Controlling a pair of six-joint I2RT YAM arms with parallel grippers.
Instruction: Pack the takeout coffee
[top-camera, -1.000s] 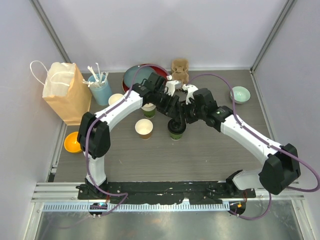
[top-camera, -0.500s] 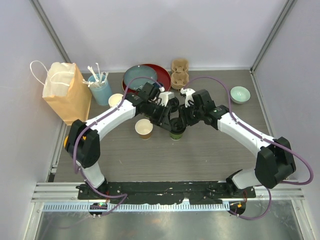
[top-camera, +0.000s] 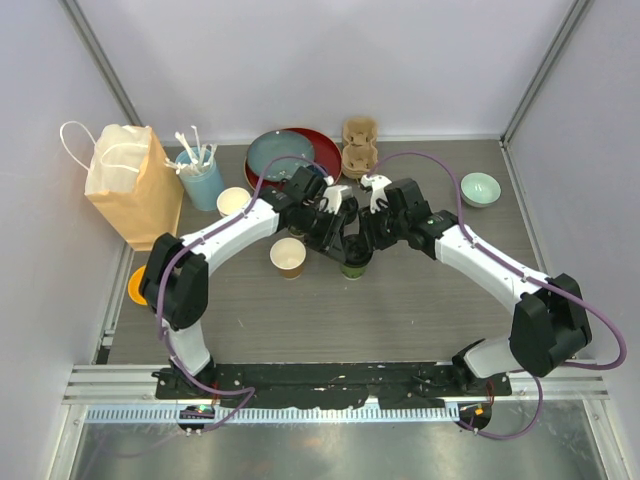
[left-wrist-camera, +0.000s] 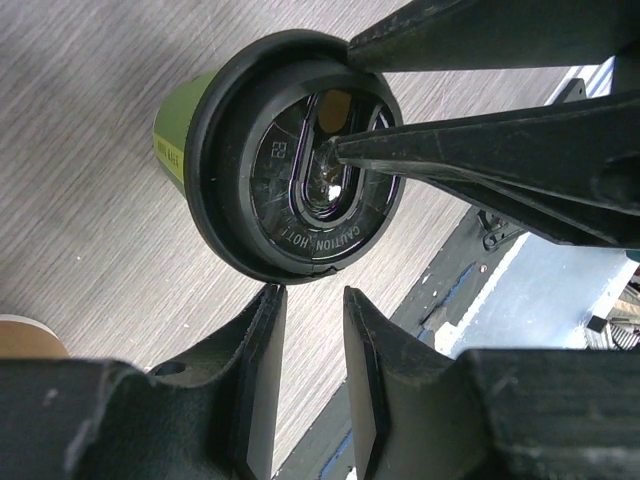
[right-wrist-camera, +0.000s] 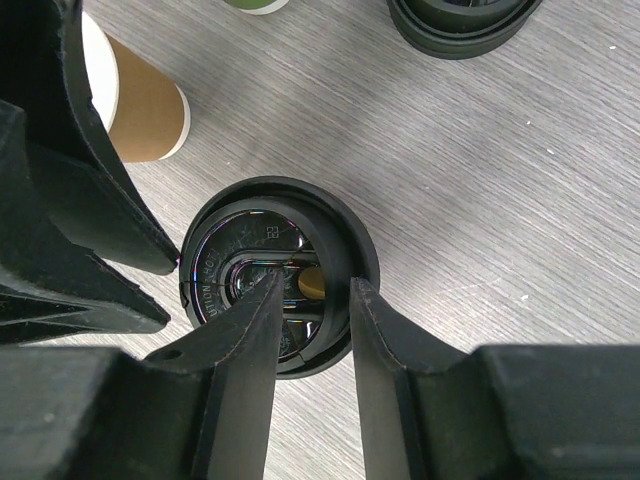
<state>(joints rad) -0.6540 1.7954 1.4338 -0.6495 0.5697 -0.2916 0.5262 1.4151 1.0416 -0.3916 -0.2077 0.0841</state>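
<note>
The green-sided cup (top-camera: 352, 266) stands mid-table with a black lid (left-wrist-camera: 290, 160) on it. My right gripper (right-wrist-camera: 312, 285) is over it, fingers a little apart: one tip rests on the lid's middle, the other on its rim (right-wrist-camera: 365, 262). My left gripper (left-wrist-camera: 312, 295) hovers right beside the lid's edge with a narrow gap and nothing between its fingers. In the top view the two grippers meet above this cup, left gripper (top-camera: 335, 233) and right gripper (top-camera: 363, 238). The brown-sided cup (top-camera: 288, 257) stands open and lidless just to the left.
A paper bag (top-camera: 135, 185) and a light-blue cup of stirrers (top-camera: 200, 178) stand at back left. A red plate (top-camera: 322, 150), a cardboard cup carrier (top-camera: 358, 148), a green bowl (top-camera: 480, 187), an orange bowl (top-camera: 140, 285) and spare black lids (right-wrist-camera: 460, 25) lie around.
My left arm swung forward and down, bringing its gripper beside the lidded green cup. The right gripper stayed over the lid.
</note>
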